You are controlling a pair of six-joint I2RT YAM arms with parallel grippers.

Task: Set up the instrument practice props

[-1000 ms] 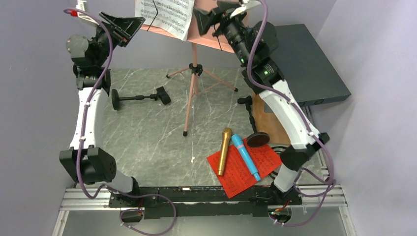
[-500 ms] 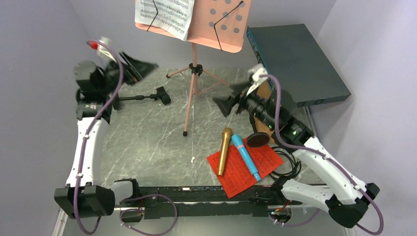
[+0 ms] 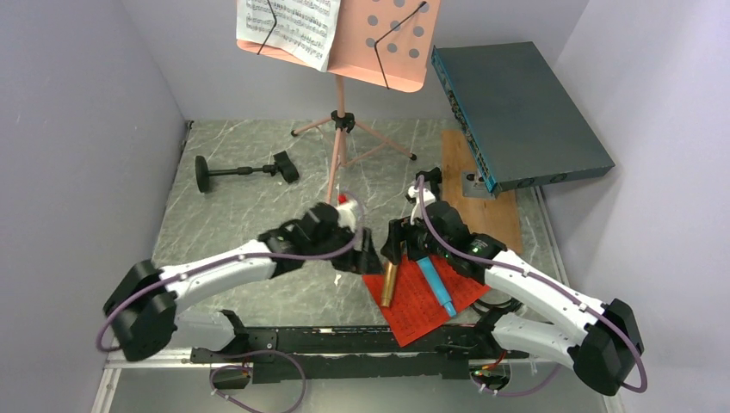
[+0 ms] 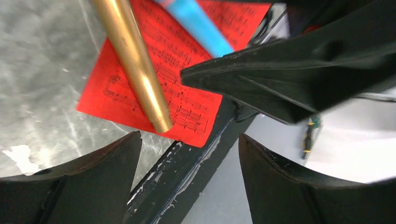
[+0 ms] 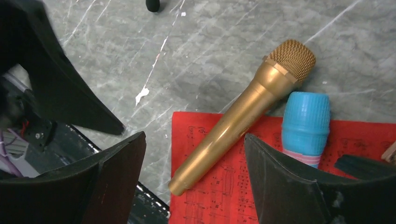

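Note:
The pink music desk (image 3: pixel 392 39) stands on its tripod (image 3: pixel 341 129) at the back, with a white page (image 3: pixel 288 26) on it. One black round-based pole (image 3: pixel 241 170) lies at the back left. The gold microphone (image 3: pixel 389 284) and blue microphone (image 3: pixel 436 291) lie on the red page (image 3: pixel 422 305) near the front. My left gripper (image 3: pixel 366 255) and right gripper (image 3: pixel 394 245) hover close together over them, both open and empty. In the right wrist view the gold microphone (image 5: pixel 243 112) has its tail below my right gripper (image 5: pixel 194 140). My left gripper (image 4: pixel 189 140) is past the red page's (image 4: pixel 187 112) edge.
The dark-teal box (image 3: pixel 516 112) lies at the back right, partly over the wooden board (image 3: pixel 498 211). The black base rail (image 4: pixel 187 168) runs in front of my left fingers. A finger (image 4: pixel 299 70) of the right gripper crosses the left wrist view. Walls stand close on both sides.
Both arms have swung down from high beside the music desk to low over the microphones at the front. Both grippers' jaws have narrowed slightly but stay open.

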